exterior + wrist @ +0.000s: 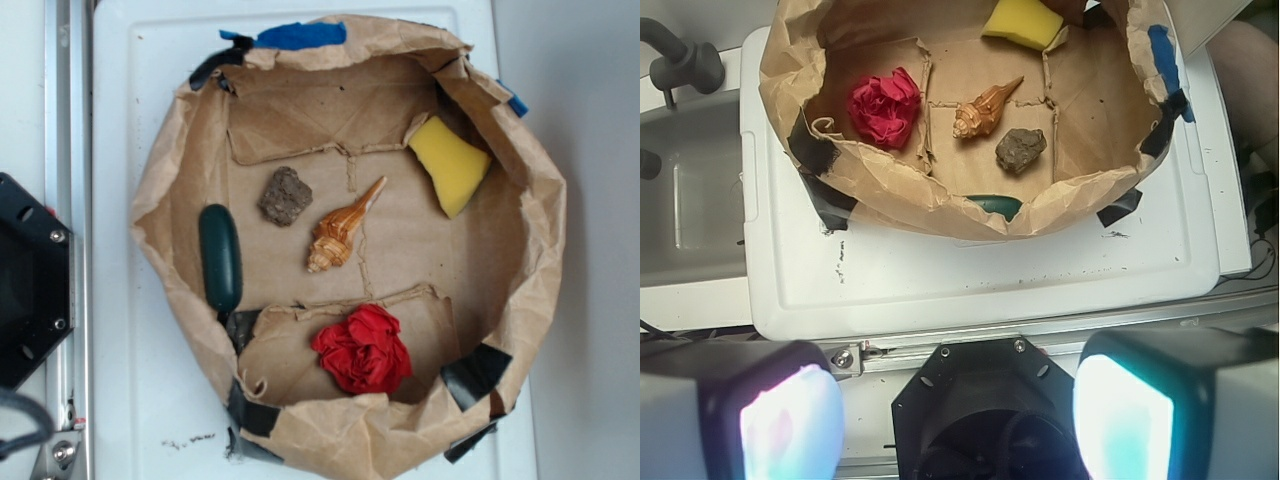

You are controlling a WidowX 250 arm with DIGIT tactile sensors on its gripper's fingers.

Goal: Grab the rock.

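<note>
The big paper bag sits open on the white table. Inside it, the shell lies in the middle. The rock sits just beside the shell, away from the red paper ball. The gripper is wide open, far outside the bag. I think it should go over the rock, drop straight down, and not bump the shell.

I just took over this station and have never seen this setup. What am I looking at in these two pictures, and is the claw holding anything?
One picture looks straight down from overhead; the other comes from a camera on the robot arm's wrist. The two blurry pads at the wrist view's bottom are the fingers of the claw, spread apart and holding nothing. On the white table sits a brown paper bag tray. Inside lie the rock, a seashell, a red paper ball, a yellow sponge and a dark green object.
</note>
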